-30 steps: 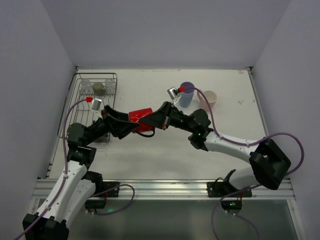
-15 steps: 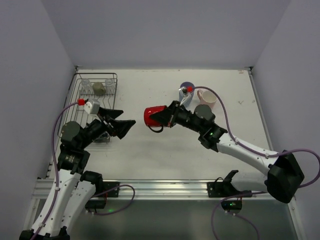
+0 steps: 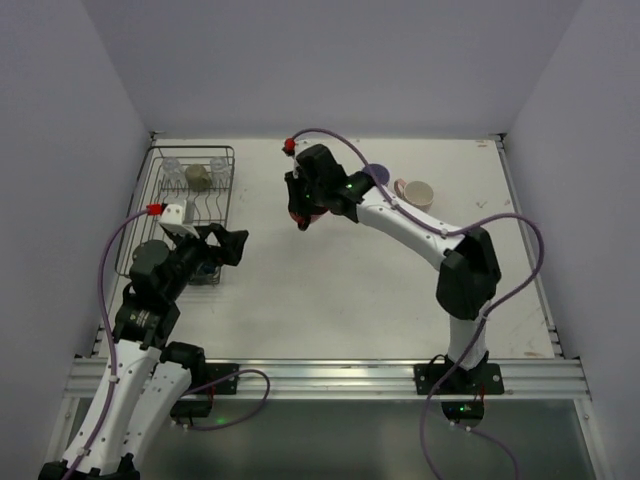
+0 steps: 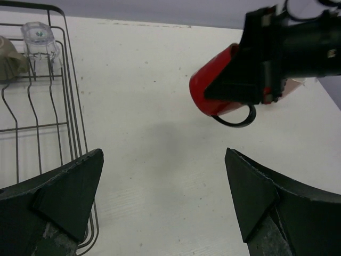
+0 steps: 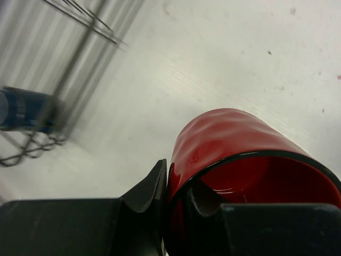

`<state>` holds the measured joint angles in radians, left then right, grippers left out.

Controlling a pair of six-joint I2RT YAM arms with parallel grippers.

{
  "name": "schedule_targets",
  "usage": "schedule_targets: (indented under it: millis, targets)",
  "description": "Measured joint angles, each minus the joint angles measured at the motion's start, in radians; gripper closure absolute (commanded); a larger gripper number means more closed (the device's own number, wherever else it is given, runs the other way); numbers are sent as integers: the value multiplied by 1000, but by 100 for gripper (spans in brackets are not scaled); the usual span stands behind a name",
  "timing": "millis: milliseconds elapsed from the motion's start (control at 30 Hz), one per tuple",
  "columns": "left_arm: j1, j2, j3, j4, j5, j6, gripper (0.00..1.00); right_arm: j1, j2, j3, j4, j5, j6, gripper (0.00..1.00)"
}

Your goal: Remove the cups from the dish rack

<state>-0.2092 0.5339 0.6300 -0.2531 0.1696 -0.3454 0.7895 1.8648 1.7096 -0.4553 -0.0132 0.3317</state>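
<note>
My right gripper (image 3: 301, 207) is shut on the rim of the red mug (image 3: 296, 215) and holds it tilted above the table, right of the dish rack (image 3: 150, 215). In the right wrist view one finger sits inside the mug (image 5: 234, 144) and one outside. My left gripper (image 3: 231, 247) is open and empty by the rack's near right corner; its view shows the red mug (image 4: 218, 96) ahead. Two clear glasses (image 3: 172, 170) and a beige-olive mug (image 3: 198, 177) stand at the rack's far end. A dark blue cup (image 5: 26, 109) lies in the rack.
A pale pink mug (image 3: 416, 193) stands on the table at the back right, with a lavender tumbler (image 3: 379, 174) next to it, mostly hidden behind my right arm. The rack's wire edge (image 4: 69, 106) lies just left of my left gripper.
The red mug passed from my left gripper to my right one. The right arm swung it away towards the far middle of the table. The left gripper opened and drew back towards the rack.
</note>
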Motion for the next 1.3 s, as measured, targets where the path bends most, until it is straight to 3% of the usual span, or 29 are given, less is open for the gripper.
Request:
schedule_targets:
  millis: [333,700,800,933,1133,1167,1300]
  targets:
    - [0,19,0,-31,-109,16,0,-6,389,262,-221,118,-181,100]
    - [0,55,0,-109,-268,-2,0,-54,454,318,-215,159,-257,100]
    - [0,73,1,-153,-328,-30,0,-69,466,316,-208,161,-265,95]
    - [0,104,2,-230,-420,-91,0,-79,465,289,-177,161,-270,78]
    - [0,174,5,-298,-519,-169,0,-83,446,247,-119,160,-277,61]
    - [0,187,8,-307,-533,-177,0,-83,439,239,-118,158,-275,43]
    - [0,220,16,-320,-589,-214,0,-83,391,195,-116,148,-269,22]
